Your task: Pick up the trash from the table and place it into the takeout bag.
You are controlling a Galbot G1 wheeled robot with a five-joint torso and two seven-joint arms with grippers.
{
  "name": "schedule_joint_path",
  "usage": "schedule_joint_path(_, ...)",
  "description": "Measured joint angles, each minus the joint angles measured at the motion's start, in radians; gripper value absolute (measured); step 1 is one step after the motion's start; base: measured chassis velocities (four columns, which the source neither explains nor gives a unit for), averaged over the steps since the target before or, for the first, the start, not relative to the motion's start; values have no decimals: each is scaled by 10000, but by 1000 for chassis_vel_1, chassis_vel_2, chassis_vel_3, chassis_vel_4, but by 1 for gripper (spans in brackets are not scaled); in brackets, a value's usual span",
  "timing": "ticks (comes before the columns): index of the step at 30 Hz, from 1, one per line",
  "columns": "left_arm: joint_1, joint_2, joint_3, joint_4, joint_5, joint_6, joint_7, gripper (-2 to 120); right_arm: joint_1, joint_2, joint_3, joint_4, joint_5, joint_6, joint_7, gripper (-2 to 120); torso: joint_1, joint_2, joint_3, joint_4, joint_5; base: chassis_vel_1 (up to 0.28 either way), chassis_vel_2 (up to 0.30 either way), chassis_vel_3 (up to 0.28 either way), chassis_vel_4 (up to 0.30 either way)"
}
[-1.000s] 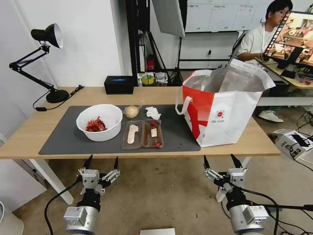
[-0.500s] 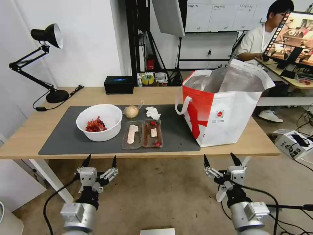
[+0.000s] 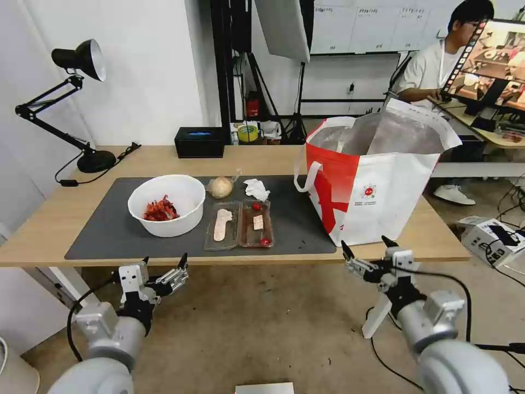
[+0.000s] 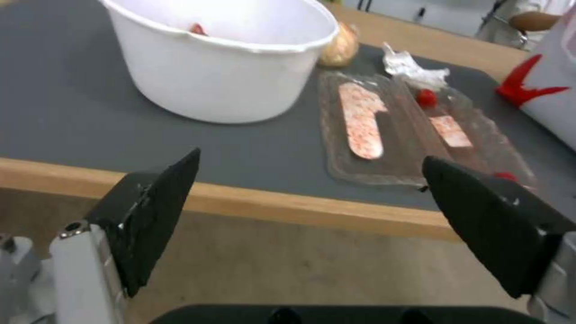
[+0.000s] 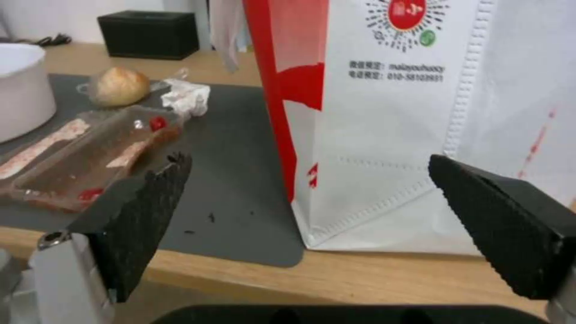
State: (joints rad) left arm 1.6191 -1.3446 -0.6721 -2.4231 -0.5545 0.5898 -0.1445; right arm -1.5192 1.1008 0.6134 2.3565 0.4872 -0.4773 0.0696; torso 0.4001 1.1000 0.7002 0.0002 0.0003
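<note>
1. Trash on the table's (image 3: 49, 219) grey mat (image 3: 104, 230): white bowl (image 3: 167, 205) toward the left edge, clear tray (image 3: 239, 225) mid-mat.
2. Takeout bag (image 3: 372, 180) stands at the right edge.
3. Left gripper (image 3: 164, 261) and right gripper (image 3: 365, 246), both spread, hang off the front edge.

A white bowl (image 3: 167, 204) holding red scraps sits on the left half of a grey mat (image 3: 104, 232) on a wooden table (image 3: 44, 230). Beside it lies an open clear tray (image 3: 239, 225) with food bits. Behind the tray are a wrapped beige lump (image 3: 221, 187) and a crumpled tissue (image 3: 256, 189). A red-and-white bag (image 3: 377, 189) stands upright and open at the table's right end.
</note>
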Motion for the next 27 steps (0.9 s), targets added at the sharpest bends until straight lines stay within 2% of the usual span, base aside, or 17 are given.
schedule_joint_path(1, 0, 0, 0, 0, 0, 0, 0, 100, 0, 0, 0, 0, 0, 0, 0, 100, 0, 0, 0, 0, 0, 0, 0, 0, 0)
schedule_joint_path(4, -209, 112, 15, 122, -372, 74, -78, 100, 586, -821, 137, 124, 1016, -999, 150, 100, 1, -1, 0, -3, -3, 0, 0, 0, 0)
schedule_joint_path(8, -214, 111, 22, 134, -400, 74, -80, 100, 895, -1257, 207, 194, 1555, -1528, 227, 100, 0, -1, 0, -1, -2, 0, 0, 0, 0)
schedule_joint_path(10, -205, 99, 18, 135, -415, 55, -80, 100, 1392, -1900, 282, 272, 2362, -2301, 379, 100, 0, 0, 0, -3, -6, 0, 0, 0, 0)
schedule_joint_path(12, -191, 89, 13, 135, -452, 35, -76, 100, 1703, -2069, 151, 173, 2656, -2510, 544, 100, 0, -1, 0, 2, -3, 0, 0, 0, 0)
schedule_joint_path(27, -175, -27, 43, 105, -719, -11, -76, 100, 1780, -1936, -17, 71, 2658, -2500, 597, 100, 0, 0, -2, -2, -3, 0, 0, 0, 0)
